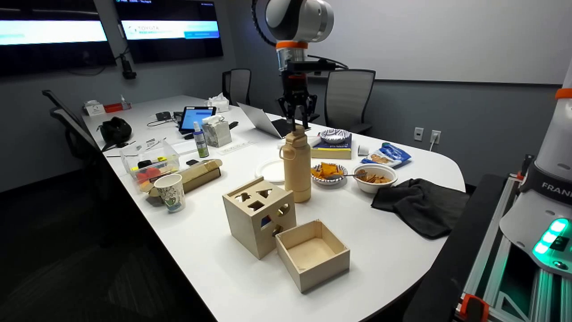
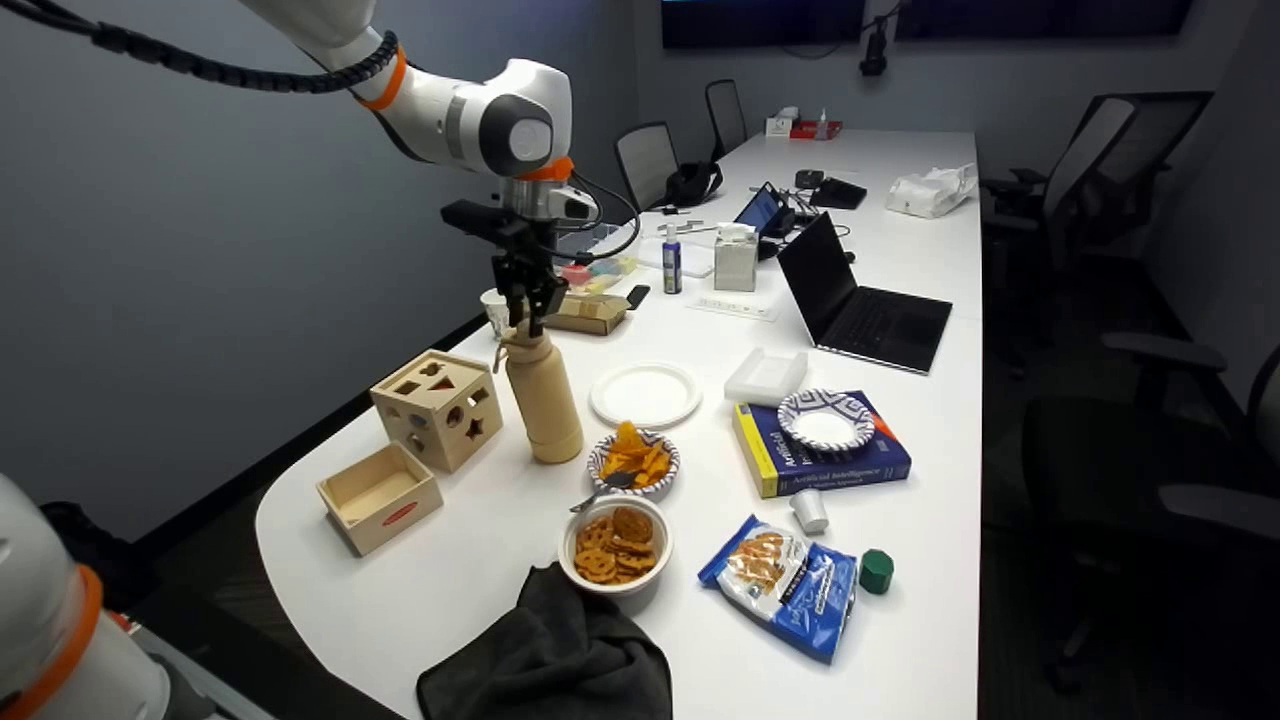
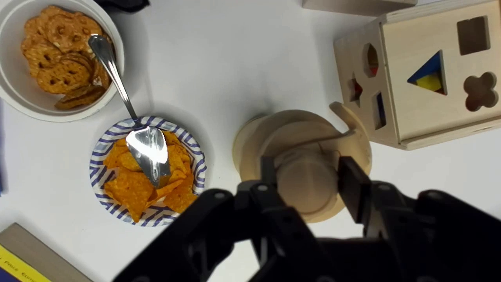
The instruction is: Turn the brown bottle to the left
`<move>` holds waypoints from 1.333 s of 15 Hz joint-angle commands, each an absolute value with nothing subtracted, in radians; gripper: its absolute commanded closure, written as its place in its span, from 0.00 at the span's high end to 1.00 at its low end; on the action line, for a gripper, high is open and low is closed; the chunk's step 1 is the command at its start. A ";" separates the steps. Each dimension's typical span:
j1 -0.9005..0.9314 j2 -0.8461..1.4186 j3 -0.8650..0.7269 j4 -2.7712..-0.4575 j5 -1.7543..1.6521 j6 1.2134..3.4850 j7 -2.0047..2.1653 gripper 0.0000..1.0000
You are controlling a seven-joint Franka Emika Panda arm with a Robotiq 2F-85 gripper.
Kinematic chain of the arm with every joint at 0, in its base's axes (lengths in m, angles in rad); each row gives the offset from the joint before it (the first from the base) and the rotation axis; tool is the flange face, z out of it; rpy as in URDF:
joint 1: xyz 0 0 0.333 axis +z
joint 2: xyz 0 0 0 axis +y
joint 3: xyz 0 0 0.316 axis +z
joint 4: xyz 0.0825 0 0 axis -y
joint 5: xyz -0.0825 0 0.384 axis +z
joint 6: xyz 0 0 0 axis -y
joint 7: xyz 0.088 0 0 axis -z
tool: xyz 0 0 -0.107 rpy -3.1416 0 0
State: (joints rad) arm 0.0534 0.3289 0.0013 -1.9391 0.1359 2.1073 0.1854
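The brown bottle (image 1: 297,172) is a tall tan cylinder with a narrower cap and a small loop. It stands upright on the white table and also shows in an exterior view (image 2: 545,405). In the wrist view I see its cap (image 3: 307,186) from above, and its loop (image 3: 348,117) points towards the wooden cube box. My gripper (image 1: 299,126) points straight down over the bottle. In the wrist view my gripper (image 3: 307,170) has one finger pad on each side of the cap, both seeming to touch it. The gripper also shows in an exterior view (image 2: 526,325).
A wooden cube box with holes (image 1: 259,217) stands close to the bottle, with an open wooden box (image 1: 313,255) beside it. A chip bowl (image 2: 635,462), a cracker bowl (image 2: 615,545) and a white plate (image 2: 645,395) are near. A book (image 2: 820,440) and dark cloth (image 2: 560,650) lie farther off.
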 commanded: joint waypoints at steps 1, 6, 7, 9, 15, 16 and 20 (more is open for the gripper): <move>0.051 0.405 0.013 -1.857 0.120 2.052 0.158 0.19; 0.050 0.465 0.016 -1.772 0.093 1.989 0.110 0.19; 0.049 0.476 0.017 -1.758 0.087 1.981 0.092 0.19; 0.048 0.491 0.020 -1.735 0.077 1.956 0.057 0.19; 0.044 0.532 0.037 -1.669 0.040 1.868 -0.095 0.19; 0.043 0.538 0.040 -1.659 0.035 1.859 -0.117 0.19; 0.040 0.561 0.054 -1.630 0.032 1.842 -0.193 0.19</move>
